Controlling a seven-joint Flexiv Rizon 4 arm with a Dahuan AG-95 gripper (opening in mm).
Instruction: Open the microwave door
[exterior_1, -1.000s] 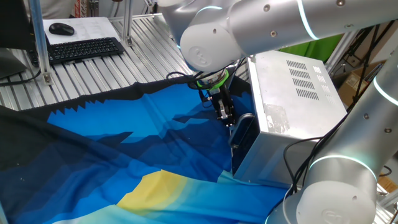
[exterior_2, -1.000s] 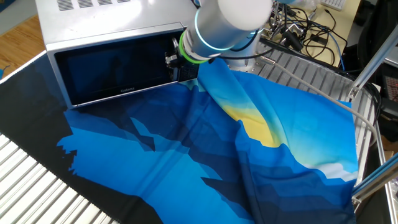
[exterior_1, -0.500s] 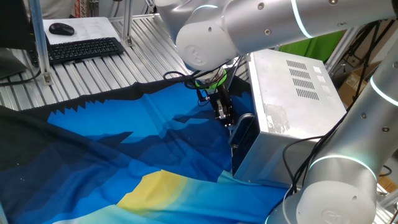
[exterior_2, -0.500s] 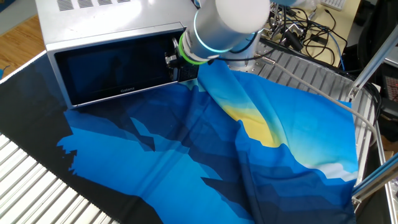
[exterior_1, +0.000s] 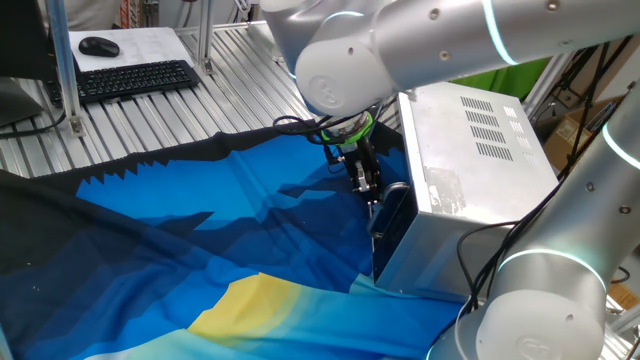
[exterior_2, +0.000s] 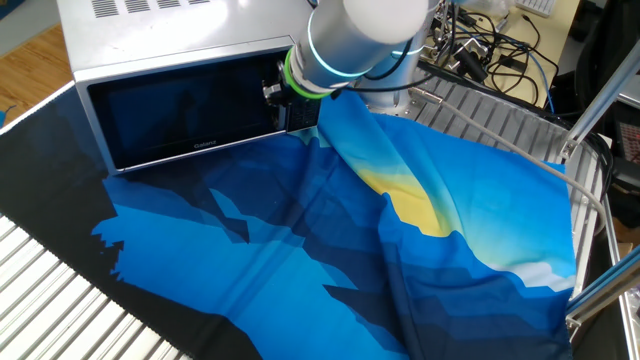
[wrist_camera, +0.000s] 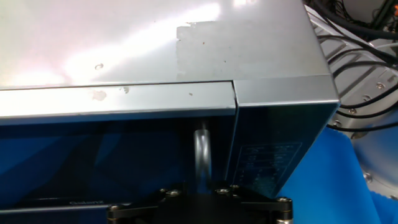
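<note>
The microwave (exterior_1: 480, 150) is a silver-grey box on the blue cloth; it also shows in the other fixed view (exterior_2: 170, 30) and the hand view (wrist_camera: 155, 43). The microwave door (exterior_2: 190, 115) has dark glass and looks closed against the casing. Its curved silver handle (wrist_camera: 202, 152) runs down the door's right side. My gripper (exterior_1: 367, 186) is right at the handle, in front of the door's right edge (exterior_2: 277, 95). In the hand view the handle passes under the gripper's black base (wrist_camera: 205, 202). The fingers are slightly open.
A blue and yellow cloth (exterior_1: 200, 240) covers the table. A keyboard (exterior_1: 135, 78) and mouse (exterior_1: 98, 46) lie at the back left. Cables (exterior_2: 500, 50) and a metal frame post (exterior_2: 600, 100) stand to the right of the microwave. The control panel (wrist_camera: 267, 165) is right of the handle.
The gripper has shifted slightly closer to the microwave door handle and the arm's wrist has turned a little. The door has not moved.
</note>
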